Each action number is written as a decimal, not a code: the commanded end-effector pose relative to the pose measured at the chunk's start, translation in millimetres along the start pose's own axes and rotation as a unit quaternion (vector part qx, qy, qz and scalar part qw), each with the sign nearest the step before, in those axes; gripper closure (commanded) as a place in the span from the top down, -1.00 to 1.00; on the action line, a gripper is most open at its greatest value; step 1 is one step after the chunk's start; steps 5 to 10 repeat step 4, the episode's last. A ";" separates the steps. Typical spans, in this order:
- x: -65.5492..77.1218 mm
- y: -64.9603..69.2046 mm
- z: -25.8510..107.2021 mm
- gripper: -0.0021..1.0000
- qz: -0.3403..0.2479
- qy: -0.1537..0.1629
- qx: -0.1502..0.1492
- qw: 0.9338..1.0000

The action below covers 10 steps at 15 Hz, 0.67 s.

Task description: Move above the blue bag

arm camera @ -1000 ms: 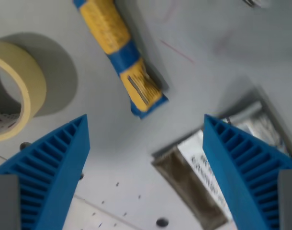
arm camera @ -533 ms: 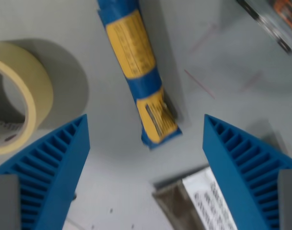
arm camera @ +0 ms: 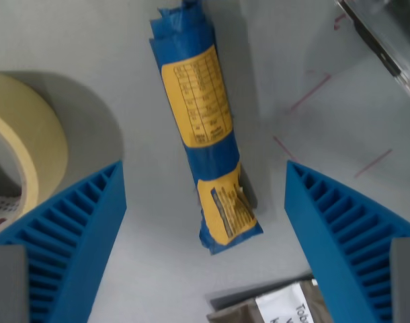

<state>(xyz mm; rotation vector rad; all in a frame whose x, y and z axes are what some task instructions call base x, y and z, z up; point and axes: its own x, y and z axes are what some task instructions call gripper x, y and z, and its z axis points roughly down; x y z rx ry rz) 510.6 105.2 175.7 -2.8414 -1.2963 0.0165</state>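
At the wrist view's left a roll of beige masking tape [arm camera: 23, 161] is sitting on the grey bench [arm camera: 124, 54], and beside it the long blue plastic bag with yellow labels [arm camera: 201, 128] is lying flat, running from the top edge down toward the middle. The blue ribbed claw [arm camera: 205, 235] is hanging spread wide and empty, its two fingers flanking the bag's lower end. The bag is looking light, soft and crinkly, probably best pinched across its narrow middle.
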 end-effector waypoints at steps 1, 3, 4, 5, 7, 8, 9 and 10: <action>-1.5 -4.0 2.2 1.00 -0.025 0.026 -0.037 0.999; -1.4 -4.4 3.2 1.00 -0.020 0.026 -0.037 0.999; -1.4 -4.4 3.2 1.00 -0.020 0.026 -0.037 0.999; -1.4 -4.4 3.2 1.00 -0.020 0.026 -0.037 0.999; -1.4 -4.4 3.2 1.00 -0.020 0.026 -0.037 0.999; -1.4 -4.4 3.2 1.00 -0.020 0.026 -0.037 0.999; -1.4 -4.4 3.2 1.00 -0.020 0.026 -0.037 0.999; -1.4 -4.4 3.2 1.00 -0.020 0.026 -0.037 0.999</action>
